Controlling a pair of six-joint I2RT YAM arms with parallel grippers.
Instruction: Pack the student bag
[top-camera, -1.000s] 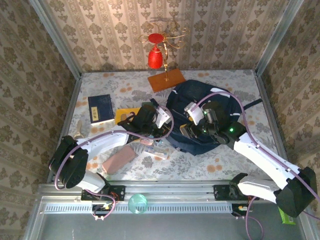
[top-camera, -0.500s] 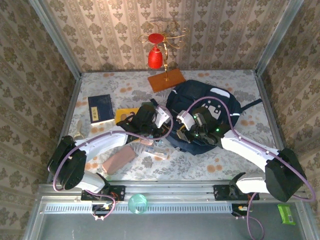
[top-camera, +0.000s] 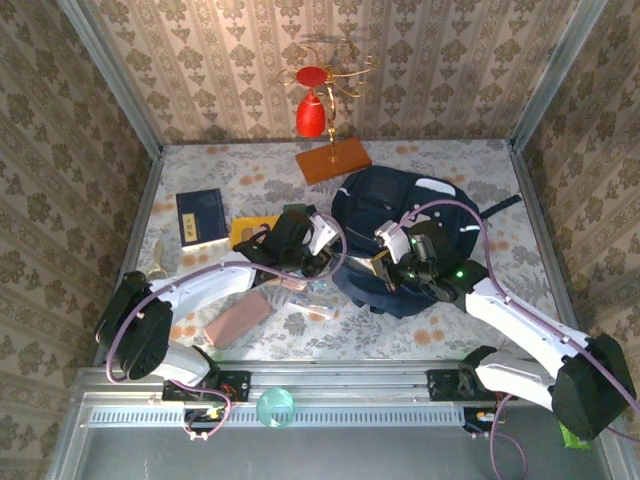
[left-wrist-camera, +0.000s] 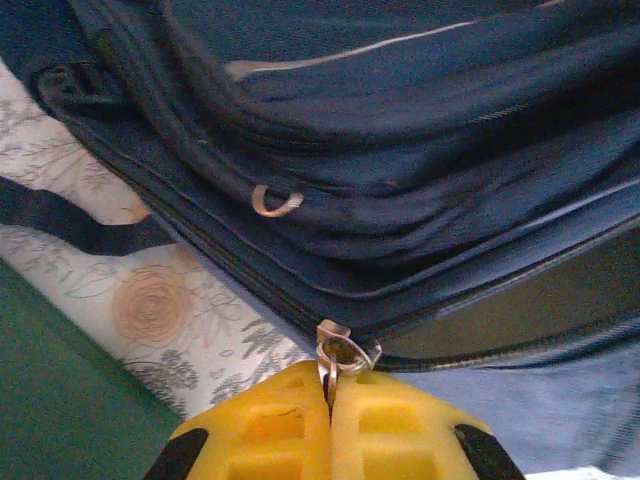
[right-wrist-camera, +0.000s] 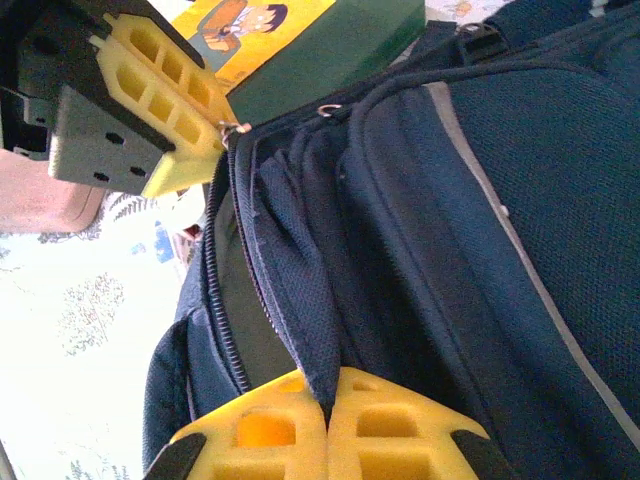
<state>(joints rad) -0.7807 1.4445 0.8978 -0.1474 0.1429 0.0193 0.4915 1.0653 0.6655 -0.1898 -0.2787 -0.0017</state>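
Observation:
The student bag (top-camera: 425, 215), dark navy with grey trim, lies right of the table's middle with its main zip partly open. My left gripper (top-camera: 330, 260) is at the bag's left edge. In the left wrist view the left gripper (left-wrist-camera: 331, 395) is shut on the metal zip pull (left-wrist-camera: 341, 355) at the end of the zip. My right gripper (top-camera: 385, 268) is over the bag's near left part. In the right wrist view the right gripper (right-wrist-camera: 327, 405) is shut on a fold of navy bag fabric (right-wrist-camera: 300, 300) beside the open zip, with the left gripper's yellow fingers (right-wrist-camera: 190, 115) just beyond.
A dark blue book (top-camera: 201, 216) and a yellow picture book (top-camera: 250, 228) lie to the left. A pink case (top-camera: 238, 320) lies near the front left. A red ornament on a wooden base (top-camera: 333, 160) stands at the back. A teal ring (top-camera: 275, 408) sits on the front rail.
My right gripper has closed from open onto the bag's fabric by the zip, after moving down over the bag. The left gripper has kept its hold on the zip pull.

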